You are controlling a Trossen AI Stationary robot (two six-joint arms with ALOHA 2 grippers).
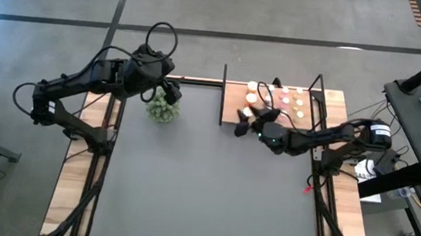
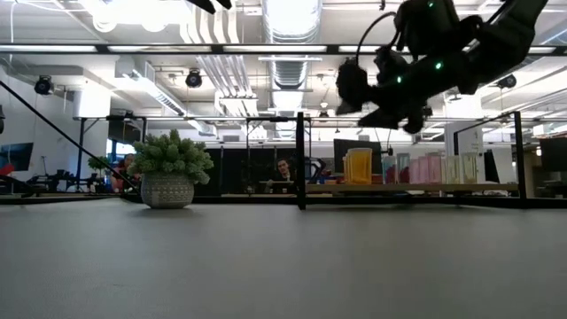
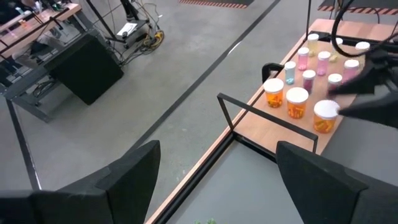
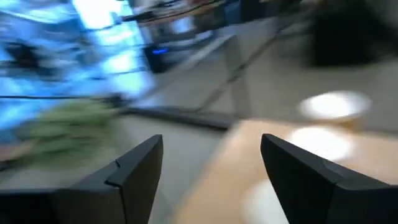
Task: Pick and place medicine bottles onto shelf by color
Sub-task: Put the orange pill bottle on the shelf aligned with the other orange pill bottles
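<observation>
Right gripper [image 1: 245, 126] hangs over the shelf's [image 1: 334, 122] near-left edge, fingers spread, holding nothing. The bottles [image 3: 296, 101] stand on the shelf in colour groups. Left gripper [image 1: 173, 91] waits wide open above the plant [image 1: 162, 109].

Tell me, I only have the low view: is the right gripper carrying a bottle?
Observer: No. The right gripper has its jaws open with nothing between them.
Operator: Where is it over the shelf?
Observer: Above the shelf corner nearest the table's middle, beside the orange bottles.
Operator: And the left arm?
Observer: The left gripper hangs open and empty by the plant.
</observation>
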